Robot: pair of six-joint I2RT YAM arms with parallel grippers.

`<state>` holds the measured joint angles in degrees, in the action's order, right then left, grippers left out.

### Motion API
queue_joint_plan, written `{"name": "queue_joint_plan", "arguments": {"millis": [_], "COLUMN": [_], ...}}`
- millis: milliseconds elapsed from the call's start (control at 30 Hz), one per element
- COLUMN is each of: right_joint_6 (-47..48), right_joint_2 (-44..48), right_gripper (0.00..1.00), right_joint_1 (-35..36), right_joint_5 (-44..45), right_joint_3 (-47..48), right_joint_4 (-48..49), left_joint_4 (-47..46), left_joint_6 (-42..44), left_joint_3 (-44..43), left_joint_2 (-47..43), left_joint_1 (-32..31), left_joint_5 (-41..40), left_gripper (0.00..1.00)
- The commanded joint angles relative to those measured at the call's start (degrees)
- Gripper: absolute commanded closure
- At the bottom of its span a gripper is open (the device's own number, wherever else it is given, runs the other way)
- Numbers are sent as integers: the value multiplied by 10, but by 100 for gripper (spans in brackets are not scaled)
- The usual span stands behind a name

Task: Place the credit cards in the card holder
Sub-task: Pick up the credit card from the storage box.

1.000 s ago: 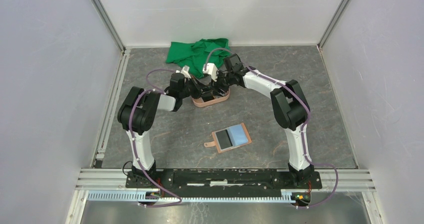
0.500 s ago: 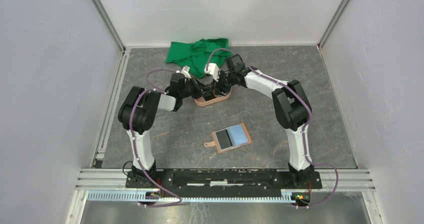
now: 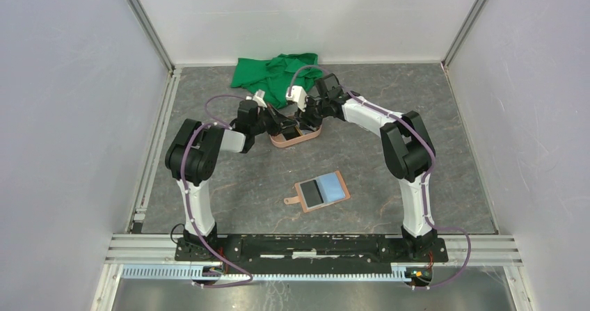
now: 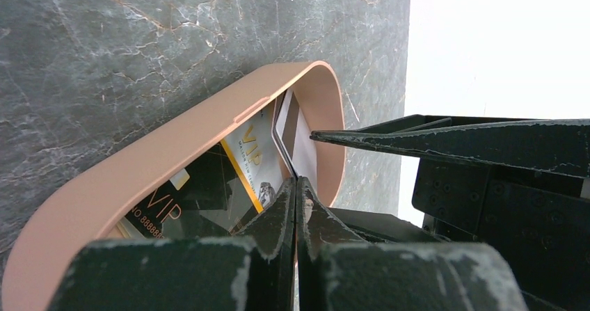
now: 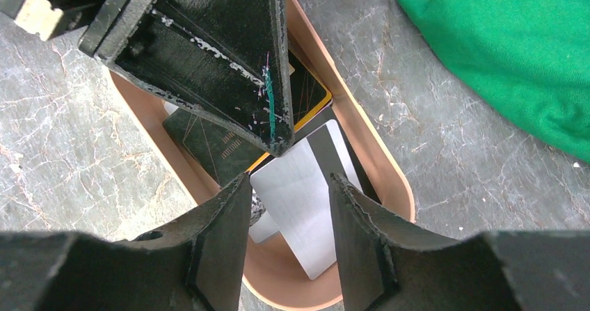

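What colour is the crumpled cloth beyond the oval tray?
The crumpled cloth is bright green; the right wrist view shows it best.

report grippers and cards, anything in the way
Left gripper shut, nosed into pink tray. Right gripper open, straddling white card there. Card holder open, apart mid-table. Left gripper crowds the pick.

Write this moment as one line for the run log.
left claw shut, tip inside pink tray | right claw open astride pale card | card holder open, away from both claws

Lab test cell: white panel walls (image 3: 306, 19), aluminium rails (image 3: 313, 245), marbled tabletop (image 3: 452, 116).
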<state>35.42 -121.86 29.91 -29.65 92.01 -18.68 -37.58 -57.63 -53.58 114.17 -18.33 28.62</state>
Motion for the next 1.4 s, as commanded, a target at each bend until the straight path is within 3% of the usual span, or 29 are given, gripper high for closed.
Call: {"name": "queue_joint_plan", "arguments": {"millis": [0,200,367,467,833,1367], "right_joint_6": [3,3,4,3,-1,-107], "right_joint_2": [31,31,30,29,31,21], "right_gripper": [49,50,50,51,51,27], "right_joint_1": [-6,-7,-7,-7,-7,-13], "right_joint_5": [4,4,4,4,0,-60], "right_joint_3": [-1,-2,-2,-1,-2,39], "right_joint_4": [17,17,17,18,22,5], "left_joint_4": [23,30,23,20,18,30], "left_joint_6": [10,11,1,-3,-3,4], "left_joint_3": [-17,-23,-28,-30,-42,-58], "left_joint_2": [12,19,22,23,36,45], "left_joint_1": [3,4,3,3,3,2], "left_joint_5": [-3,-1,2,3,24,36], "left_gripper": [97,95,79,74,66,65]}}
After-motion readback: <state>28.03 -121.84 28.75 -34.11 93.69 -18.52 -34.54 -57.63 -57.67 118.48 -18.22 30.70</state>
